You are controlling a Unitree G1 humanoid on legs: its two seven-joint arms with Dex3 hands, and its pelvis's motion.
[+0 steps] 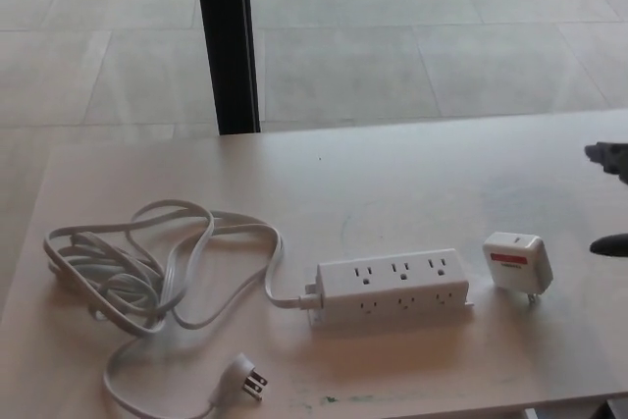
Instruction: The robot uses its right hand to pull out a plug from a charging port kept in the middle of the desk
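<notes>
Right at the picture's edge you can see only two dark tips of the right hand (610, 199), one above the other with bare desk between them, so its fingers are apart and hold nothing; it is clear of the plug and not touching it. Your plug (516, 262), a small white cube-shaped adapter, lies free on the desk (412, 174) just beside the right end of the power strip (391, 288), apart from it by a narrow strip of wood, with its metal prongs poking out at its lower right. You can make out a red band across the face of the plug with a line of small print under it, but the writing is too small to read. Taking the power strip as your landmark, it is white, lies lengthwise near the desk's front edge, and shows two rows of three sockets, all of them empty. From the strip's left end a white cord (147, 262) runs away and piles up in loose loops well to the left of the strip. That cord ends in a three-prong wall plug (241, 377) lying in front of and to the left of the strip. Behind the strip, beyond the desk's far edge, a black post (226, 41) stands upright on a pale tiled floor (412, 36).
</notes>
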